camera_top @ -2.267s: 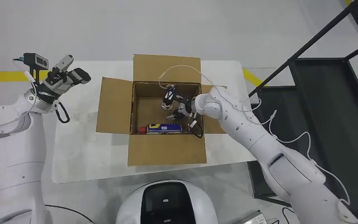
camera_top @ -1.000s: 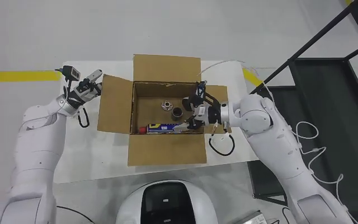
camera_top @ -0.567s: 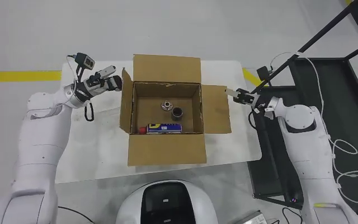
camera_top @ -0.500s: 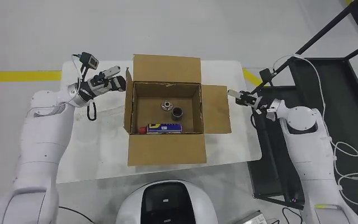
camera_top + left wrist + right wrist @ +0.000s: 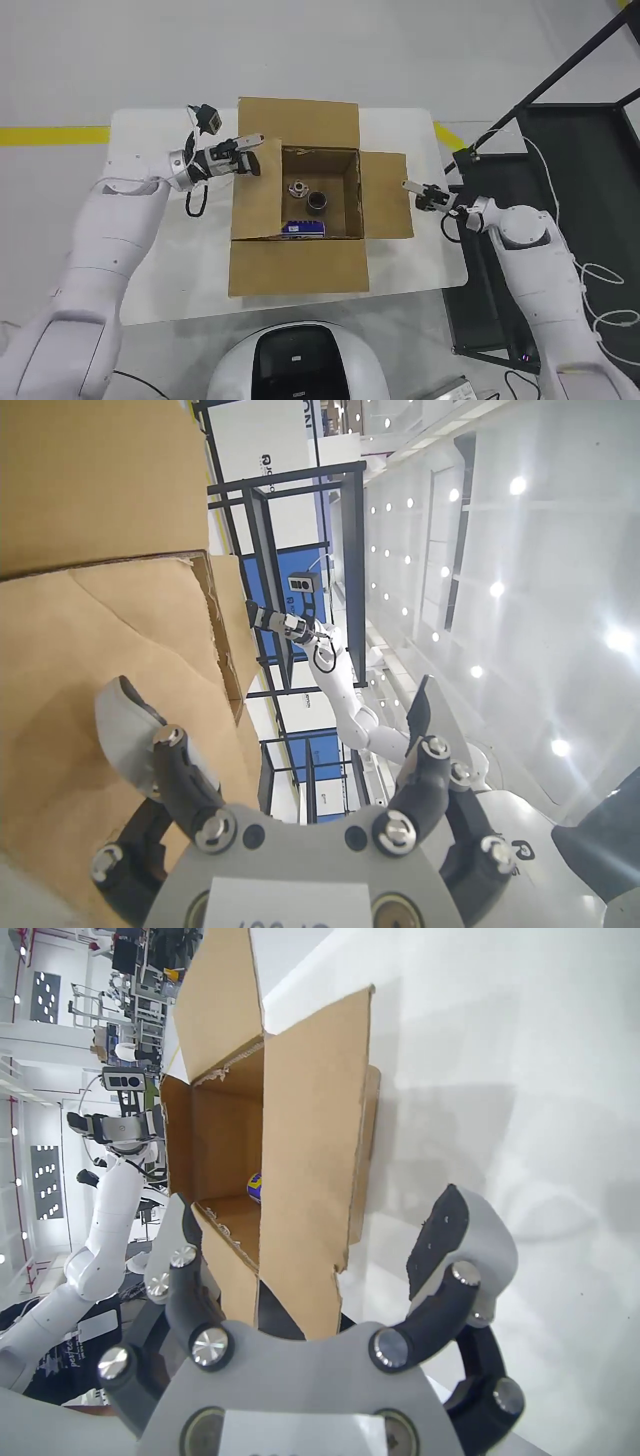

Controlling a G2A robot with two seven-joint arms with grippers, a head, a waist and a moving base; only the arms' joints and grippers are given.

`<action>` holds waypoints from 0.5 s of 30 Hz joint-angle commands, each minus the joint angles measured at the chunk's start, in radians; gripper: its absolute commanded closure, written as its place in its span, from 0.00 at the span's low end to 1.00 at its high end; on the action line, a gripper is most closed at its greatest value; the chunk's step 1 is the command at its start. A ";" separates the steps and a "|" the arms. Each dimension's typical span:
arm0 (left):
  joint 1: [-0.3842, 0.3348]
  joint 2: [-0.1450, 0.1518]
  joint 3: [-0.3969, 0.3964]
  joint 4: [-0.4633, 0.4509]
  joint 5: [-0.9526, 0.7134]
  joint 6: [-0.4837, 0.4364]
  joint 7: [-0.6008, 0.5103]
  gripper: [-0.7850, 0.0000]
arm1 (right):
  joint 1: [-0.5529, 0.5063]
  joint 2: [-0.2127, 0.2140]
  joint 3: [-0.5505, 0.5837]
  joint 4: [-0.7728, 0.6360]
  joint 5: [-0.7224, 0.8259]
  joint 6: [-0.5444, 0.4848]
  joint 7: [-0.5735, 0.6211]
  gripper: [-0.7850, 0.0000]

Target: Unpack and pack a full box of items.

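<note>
The cardboard box point(image 5: 299, 268) sits in the middle of the white table. Its left flap point(image 5: 256, 200) is folded inward over part of the opening. My left gripper point(image 5: 252, 157) is open at that flap's far corner, one finger point(image 5: 125, 710) lying on the cardboard point(image 5: 100, 625). My right gripper point(image 5: 412, 190) is open at the outer edge of the right flap point(image 5: 386, 195), which lies flat; the flap's edge point(image 5: 310, 1128) runs between its fingers. Inside the box lie a small metal part point(image 5: 297, 186), a dark round piece point(image 5: 318, 201) and a blue-and-yellow pack point(image 5: 305, 227).
The far flap point(image 5: 298, 120) and near flap point(image 5: 298, 268) lie spread outward. Bare table point(image 5: 150, 260) stretches left of the box. A black metal rack point(image 5: 560, 150) stands close to the table's right edge, beside my right arm.
My right gripper left the box and came to the right flap's outer edge. My left gripper swung the left flap up from flat and pushed it over the opening.
</note>
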State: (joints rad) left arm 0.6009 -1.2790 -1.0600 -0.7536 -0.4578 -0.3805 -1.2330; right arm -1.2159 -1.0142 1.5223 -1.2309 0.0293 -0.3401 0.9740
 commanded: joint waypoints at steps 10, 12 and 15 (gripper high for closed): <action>-0.021 0.001 -0.016 0.092 0.006 -0.024 0.068 0.00 | 0.022 -0.011 -0.024 -0.009 0.407 -0.105 0.236 0.00; -0.022 0.006 -0.029 0.100 0.003 -0.030 0.077 0.00 | 0.030 -0.009 -0.016 -0.030 0.444 -0.112 0.264 0.00; -0.020 0.012 -0.041 0.102 0.006 -0.034 0.077 0.00 | 0.040 -0.008 -0.017 -0.075 0.500 -0.108 0.306 0.00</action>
State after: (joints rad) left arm 0.5798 -1.2688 -1.0989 -0.6512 -0.4540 -0.4133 -1.1541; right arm -1.1781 -1.0221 1.5071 -1.2941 0.5106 -0.4516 1.2701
